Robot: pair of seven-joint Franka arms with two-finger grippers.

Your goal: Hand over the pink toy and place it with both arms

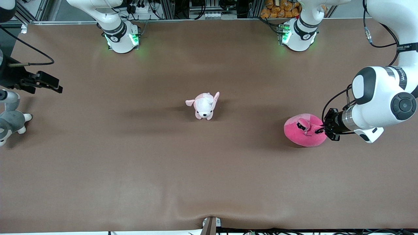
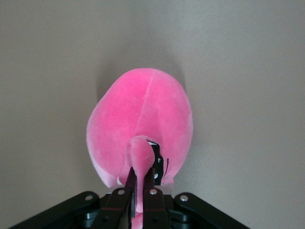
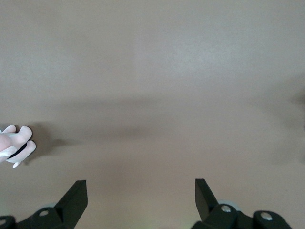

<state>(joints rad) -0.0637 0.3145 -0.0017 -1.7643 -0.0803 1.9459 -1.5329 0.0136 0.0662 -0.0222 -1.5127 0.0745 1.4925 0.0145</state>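
The pink toy [image 1: 305, 130], a round hot-pink plush with two dark eyes, sits on the brown table toward the left arm's end. My left gripper [image 1: 325, 129] points nearly straight down and is shut on one of the toy's pink eye stalks. In the left wrist view the toy [image 2: 143, 119] fills the middle and my left gripper [image 2: 141, 177] pinches the stalk [image 2: 139, 155] between its black fingers. My right gripper [image 1: 49, 84] is open and empty over the right arm's end of the table; it is moving there, and in the right wrist view [image 3: 141, 191] only bare table lies between its fingers.
A small white and pale pink dog plush [image 1: 205, 105] stands at the table's middle; it also shows at the edge of the right wrist view [image 3: 14, 148]. A grey and white plush [image 1: 10, 123] lies at the right arm's end, below my right gripper in the front view.
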